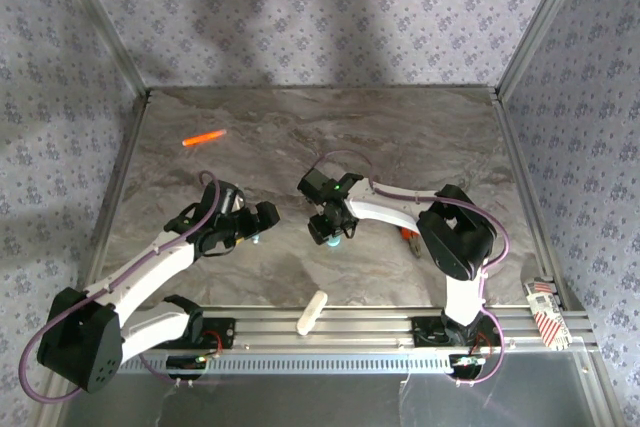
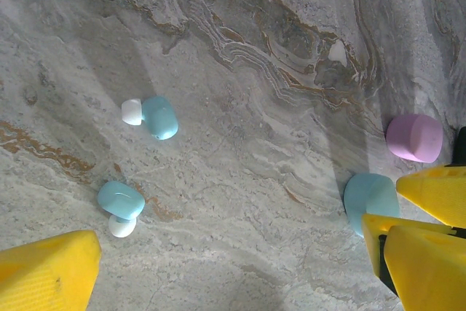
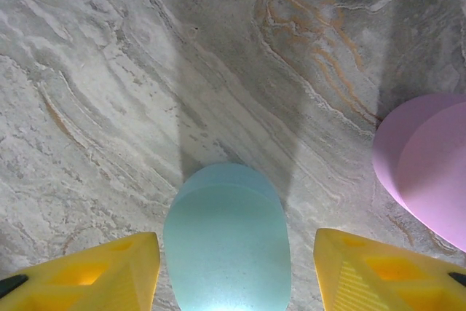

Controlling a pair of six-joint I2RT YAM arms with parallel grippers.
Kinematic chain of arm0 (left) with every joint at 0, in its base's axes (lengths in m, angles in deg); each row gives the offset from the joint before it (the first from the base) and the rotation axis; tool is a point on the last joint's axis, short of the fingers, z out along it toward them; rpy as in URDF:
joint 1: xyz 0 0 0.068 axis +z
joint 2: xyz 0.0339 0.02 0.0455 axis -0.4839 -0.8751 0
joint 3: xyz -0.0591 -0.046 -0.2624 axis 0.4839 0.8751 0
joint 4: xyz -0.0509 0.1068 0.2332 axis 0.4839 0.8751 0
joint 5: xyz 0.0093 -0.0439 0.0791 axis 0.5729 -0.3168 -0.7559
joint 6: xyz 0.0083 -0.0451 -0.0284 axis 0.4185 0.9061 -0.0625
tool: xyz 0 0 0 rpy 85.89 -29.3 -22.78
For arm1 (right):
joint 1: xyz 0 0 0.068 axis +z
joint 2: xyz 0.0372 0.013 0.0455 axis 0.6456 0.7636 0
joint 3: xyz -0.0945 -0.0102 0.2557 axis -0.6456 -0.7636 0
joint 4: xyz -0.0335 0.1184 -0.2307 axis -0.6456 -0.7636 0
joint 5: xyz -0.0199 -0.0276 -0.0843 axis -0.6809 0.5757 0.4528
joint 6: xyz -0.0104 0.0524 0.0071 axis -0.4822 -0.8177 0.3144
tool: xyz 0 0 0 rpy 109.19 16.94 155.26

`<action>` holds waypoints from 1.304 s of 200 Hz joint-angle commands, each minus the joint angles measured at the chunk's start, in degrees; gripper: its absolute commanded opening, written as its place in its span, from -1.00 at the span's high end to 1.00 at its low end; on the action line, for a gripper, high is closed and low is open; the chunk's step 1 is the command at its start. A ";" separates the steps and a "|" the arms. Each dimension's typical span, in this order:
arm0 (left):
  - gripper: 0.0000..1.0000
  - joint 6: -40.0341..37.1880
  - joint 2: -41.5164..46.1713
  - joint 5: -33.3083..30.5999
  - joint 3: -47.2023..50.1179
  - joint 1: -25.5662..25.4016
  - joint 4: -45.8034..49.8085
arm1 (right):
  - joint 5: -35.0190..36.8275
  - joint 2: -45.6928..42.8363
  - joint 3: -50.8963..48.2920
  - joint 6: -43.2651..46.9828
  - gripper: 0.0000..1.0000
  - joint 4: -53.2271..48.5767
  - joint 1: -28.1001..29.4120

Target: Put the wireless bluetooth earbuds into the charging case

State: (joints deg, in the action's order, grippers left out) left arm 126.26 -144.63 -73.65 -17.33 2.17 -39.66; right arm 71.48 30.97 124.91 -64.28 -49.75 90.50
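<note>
While the right gripper [image 3: 237, 253] stands spread astride the teal case [image 3: 226, 216], seemingly for grasping, the left gripper [image 2: 244, 242] hangs wide open.

Table [image 1: 400, 137], seen from above: the left gripper [image 1: 258, 223] and right gripper [image 1: 333, 234] are stationed side by side near mid-table. A stick [image 1: 204, 137] is laid far back on the left, well apart from both. A cylinder [image 1: 312, 311] is placed on the rail [image 1: 380, 319] at the near edge, between the arm bases. A packet [image 1: 545, 312] is lodged at the near right corner.

Left wrist view: earbud 1 [image 2: 159, 116] is set above earbud 2 [image 2: 120, 200] at the left, the two apart. Case A [image 2: 370, 198] and case B [image 2: 413, 138] are grouped at the right.

Right wrist view: case A is bracketed by the right gripper's fingers [image 3: 87, 274], and case B is placed to its right.
</note>
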 commanded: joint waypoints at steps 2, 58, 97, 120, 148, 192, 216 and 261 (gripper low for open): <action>-0.99 0.00 1.12 -0.59 0.50 -0.30 -0.44 | 0.14 -0.95 -0.70 0.80 -0.18 -1.56 0.43; -0.99 -0.02 1.09 -0.61 0.41 -0.31 -0.44 | 0.16 -0.68 -0.93 0.70 -0.09 -1.74 0.59; -1.00 -0.06 0.83 -0.59 0.08 -0.31 -0.46 | 0.18 -0.59 -0.92 0.71 -0.05 -1.82 0.60; -1.00 -0.17 0.74 -0.59 -0.03 -0.31 -0.45 | 0.44 -0.33 -0.79 0.69 -0.06 -2.09 0.69; -0.99 -0.11 0.75 -0.59 0.06 -0.26 -0.44 | 0.33 -0.18 -0.79 0.70 -0.06 -2.13 0.78; -0.99 -0.04 0.70 -0.58 -0.02 -0.31 -0.53 | 0.51 0.20 -0.66 0.82 -0.05 -2.26 0.78; -0.99 -0.04 0.74 -0.59 -0.03 -0.30 -0.62 | 0.47 0.29 -0.75 0.77 0.01 -2.27 0.78; -1.00 -0.18 0.74 0.10 -0.12 -0.48 -1.39 | 0.53 -0.04 -0.97 0.35 0.10 -2.28 0.65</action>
State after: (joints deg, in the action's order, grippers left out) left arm 126.23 -144.63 -73.65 -17.33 2.17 -39.90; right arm 71.50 30.99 124.52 -64.28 -49.99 90.87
